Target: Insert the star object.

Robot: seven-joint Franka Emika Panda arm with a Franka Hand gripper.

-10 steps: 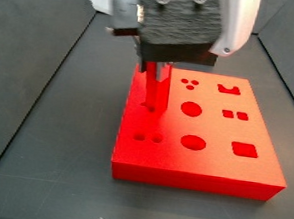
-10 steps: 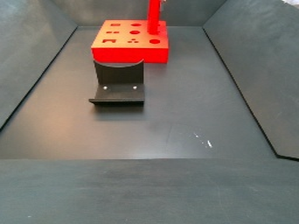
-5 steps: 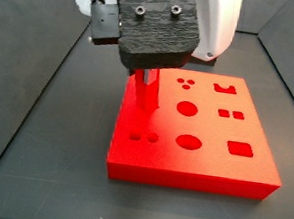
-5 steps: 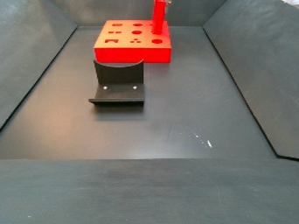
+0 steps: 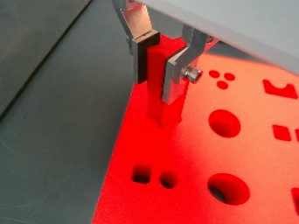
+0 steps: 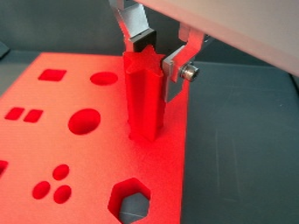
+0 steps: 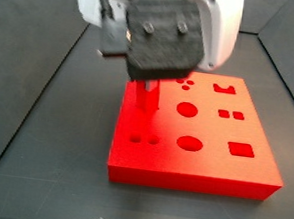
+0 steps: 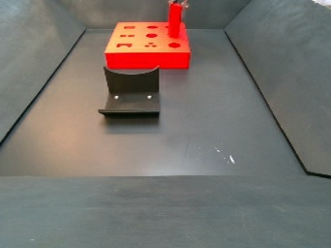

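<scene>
Overhead, claw [image 5: 162,59] clamping upright star object [image 5: 160,87], over red block [image 5: 233,166]

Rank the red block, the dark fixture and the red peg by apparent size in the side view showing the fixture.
1. Red block
2. Fixture, nearer the camera, so unsure
3. Star object, held upright by the hand
</scene>
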